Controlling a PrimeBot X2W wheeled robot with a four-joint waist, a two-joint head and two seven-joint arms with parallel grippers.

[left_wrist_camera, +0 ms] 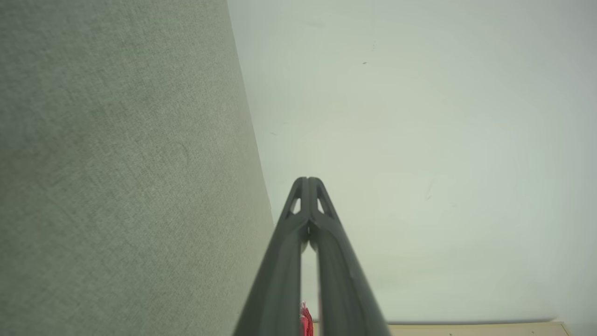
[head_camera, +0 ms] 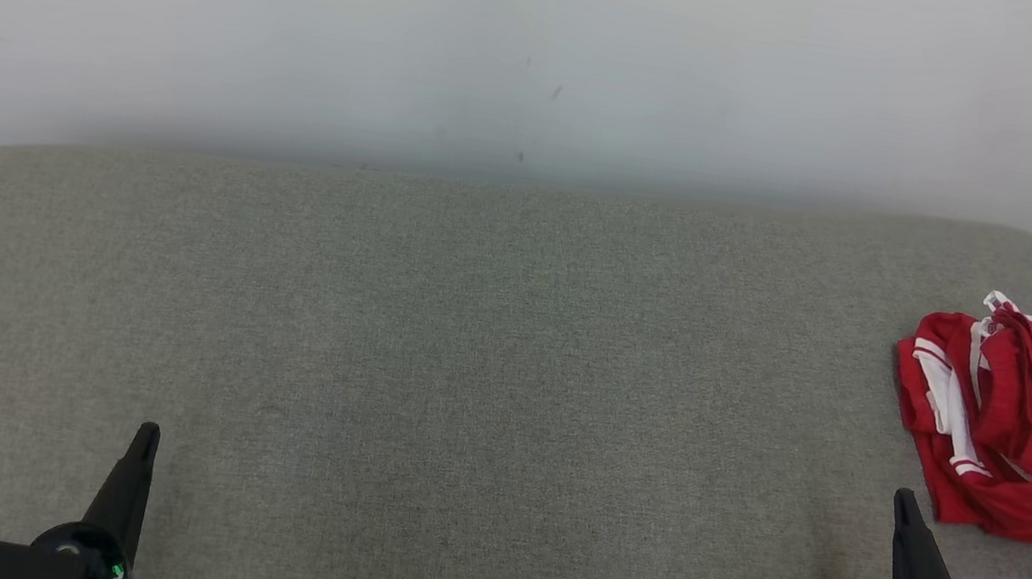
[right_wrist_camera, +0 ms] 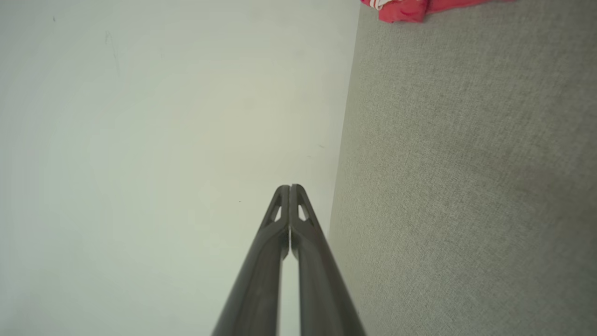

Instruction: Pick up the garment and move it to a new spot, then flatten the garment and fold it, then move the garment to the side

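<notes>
The red garment [head_camera: 1023,421] is left crumpled at the right edge of the grey padded surface [head_camera: 488,346], just beyond the right gripper [head_camera: 903,501]. It and the left gripper [head_camera: 146,435] are pressed closed, nothing held. A pale wall [head_camera: 510,46] is seen behind.

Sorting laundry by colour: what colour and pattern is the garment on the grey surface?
Red with white stripe trim; the garment shows best in the head view.

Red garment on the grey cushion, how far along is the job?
Nothing looks done: the red-and-white garment lies crumpled at the right edge of the grey cushioned surface. Nothing is in hand: the left gripper and right gripper are shut and empty, the right one just short of the garment. Picking up, moving, flattening, folding and setting aside are all left.
</notes>
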